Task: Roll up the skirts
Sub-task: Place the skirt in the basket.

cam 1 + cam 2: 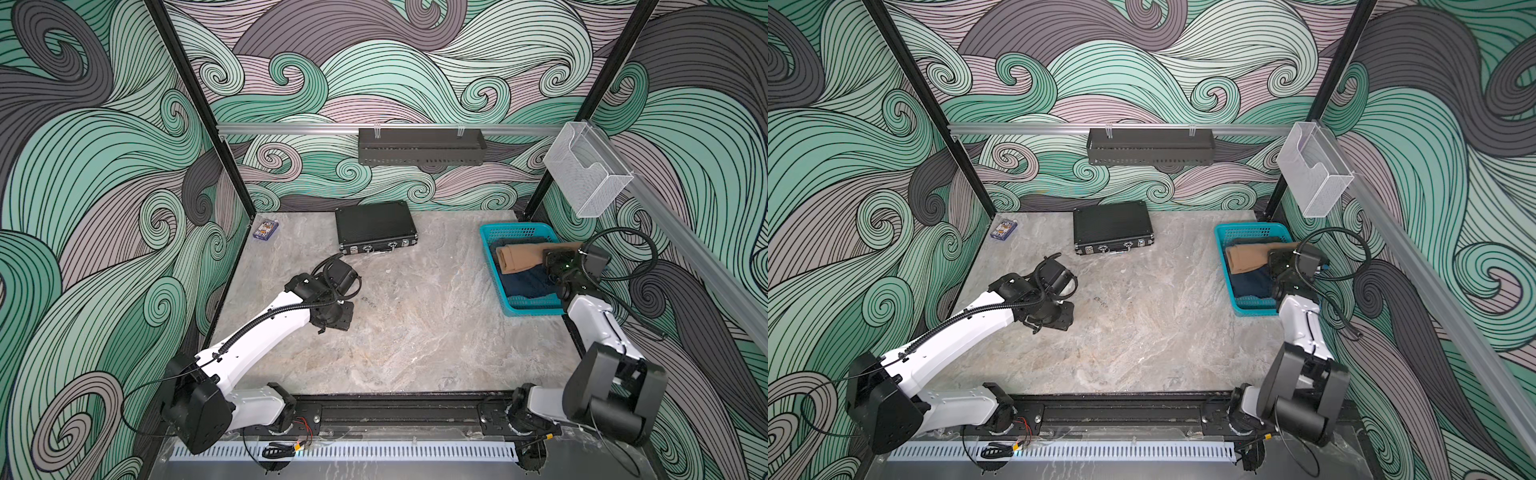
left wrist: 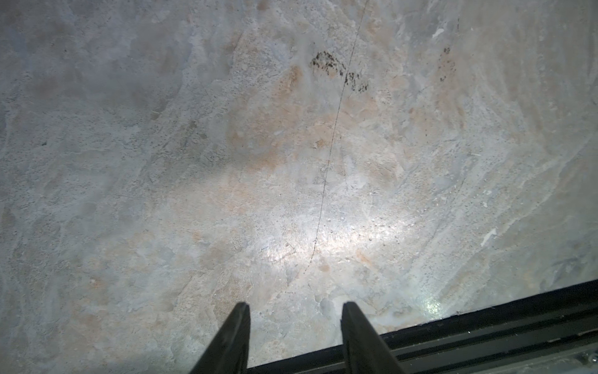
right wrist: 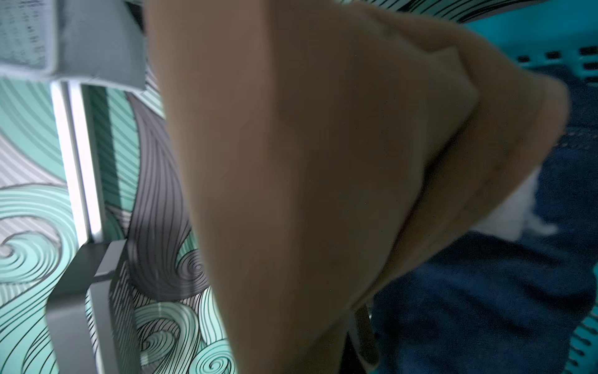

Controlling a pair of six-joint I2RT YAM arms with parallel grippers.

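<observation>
right claw (image 1: 545, 257) clamped on tan skirt (image 1: 519, 257) over basket (image 1: 490, 232); left claw (image 2: 295, 311) apart, empty; seemingly 0 rolled yet.

Both top views hang high above the base rail (image 1: 395, 409), looking steeply down and forward to the back wall (image 1: 415, 83), far enough to hold the whole table (image 1: 415, 332). They share nearly everything, the teal basket (image 1: 517, 228) (image 1: 1252, 227) included. The left wrist camera faces down, close over bare table well apart from the basket, with the left gripper (image 2: 295, 309) and the rail at its edge. The right wrist camera sits over the basket (image 3: 550, 48), so near the tan skirt (image 3: 307, 178) that cloth fills most of its frame, the denim skirt (image 3: 485, 307) beside it.
</observation>
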